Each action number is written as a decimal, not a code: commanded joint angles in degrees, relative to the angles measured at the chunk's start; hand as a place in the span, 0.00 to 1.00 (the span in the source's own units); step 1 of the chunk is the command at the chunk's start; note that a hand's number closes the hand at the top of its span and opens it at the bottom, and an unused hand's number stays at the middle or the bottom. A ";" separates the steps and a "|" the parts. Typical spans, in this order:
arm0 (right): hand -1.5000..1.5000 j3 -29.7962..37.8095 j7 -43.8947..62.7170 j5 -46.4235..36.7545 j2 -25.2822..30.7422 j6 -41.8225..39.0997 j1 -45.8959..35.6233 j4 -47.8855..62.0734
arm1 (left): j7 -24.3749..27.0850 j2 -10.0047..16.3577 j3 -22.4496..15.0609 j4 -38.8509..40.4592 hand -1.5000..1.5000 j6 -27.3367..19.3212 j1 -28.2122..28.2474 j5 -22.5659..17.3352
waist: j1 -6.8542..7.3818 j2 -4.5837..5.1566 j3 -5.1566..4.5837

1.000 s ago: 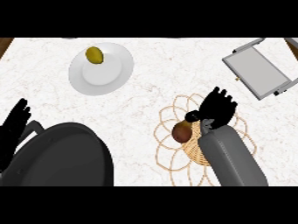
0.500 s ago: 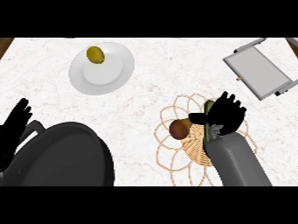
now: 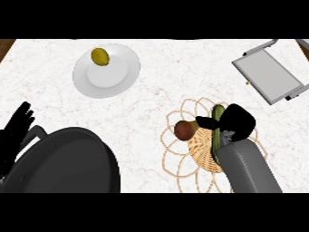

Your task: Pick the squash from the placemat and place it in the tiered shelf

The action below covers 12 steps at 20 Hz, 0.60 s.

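Woven straw placemat (image 3: 198,153), round, looped lacy rim, on pale marbled counter (image 3: 156,104). Slim green squash (image 3: 218,110) on the mat, long axis near-to-far. Right hand (image 3: 237,121) bent down across its middle, fingers and thumb curled round it. Left hand (image 3: 15,129) resting at left edge, fingers straight. Grey flat-panelled tiered shelf (image 3: 267,79) far right.

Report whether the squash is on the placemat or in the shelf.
On the placemat: the squash shows over its weave, right hand curled round it.
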State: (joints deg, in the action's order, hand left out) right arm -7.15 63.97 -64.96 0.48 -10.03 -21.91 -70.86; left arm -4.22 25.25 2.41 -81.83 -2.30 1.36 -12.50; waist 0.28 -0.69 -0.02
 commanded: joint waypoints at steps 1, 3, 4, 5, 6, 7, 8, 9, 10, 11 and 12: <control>1.00 -0.31 3.34 -1.66 -0.35 -0.79 3.00 1.49 | -3.72 -0.29 0.98 1.44 0.50 0.64 -3.57 -0.89 | -0.43 0.70 0.02; 1.00 1.47 2.78 -1.61 1.18 -3.15 0.39 2.20 | 0.45 -1.73 0.44 0.74 0.50 1.20 0.58 0.03 | -0.09 0.69 0.01; 1.00 -0.30 3.49 -3.25 -0.11 -2.70 1.32 1.35 | -0.61 -1.47 0.62 -1.82 0.50 0.32 2.08 0.71 | 0.02 0.63 0.02; 1.00 -0.92 2.36 -4.22 0.12 -1.98 2.37 1.98 | 0.73 -1.60 0.51 -1.24 0.50 1.81 3.50 0.16 | 0.08 0.64 0.01; 1.00 -1.31 1.96 -5.40 -0.44 0.87 3.93 2.25 | -1.41 -1.99 0.59 -0.21 0.50 -0.40 -0.93 1.40 | -0.26 0.70 0.02; 1.00 -1.03 2.22 -4.90 -0.44 -1.33 2.48 1.20 | 2.26 -1.80 1.93 1.38 0.50 2.58 2.26 -0.14 | -0.07 0.67 0.00; 1.00 -3.22 4.66 -5.57 -0.45 -0.81 3.32 0.40 | -3.68 -1.75 0.13 -4.50 0.50 -0.39 1.50 1.46 | 0.04 0.59 0.04; 1.00 -1.23 4.33 -6.71 -0.15 -4.18 0.80 -0.69 | 0.38 -1.38 2.24 2.70 0.50 2.22 -0.90 0.27 | -0.35 0.68 -0.02; 1.00 -1.41 3.14 -8.01 0.50 -3.72 -0.54 1.32 | 1.38 -3.53 0.05 1.61 0.50 0.39 0.35 2.51 | -0.14 0.71 -0.01; 1.00 -2.59 4.12 -9.28 -0.20 -4.00 0.48 -1.88 | 0.13 -2.26 1.01 0.94 0.50 1.95 -0.15 1.56 | -0.26 0.63 0.00; 1.00 -2.50 2.80 -10.36 -0.30 -0.63 1.33 -0.63 | 1.02 -2.11 2.12 3.48 0.50 2.06 -1.56 1.71 | -0.29 0.69 0.00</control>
State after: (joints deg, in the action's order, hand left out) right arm -8.47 61.31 -71.79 0.59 -10.46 -20.72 -71.91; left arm -3.90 24.01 3.78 -81.45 -1.06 1.49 -11.26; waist 0.24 -0.59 0.09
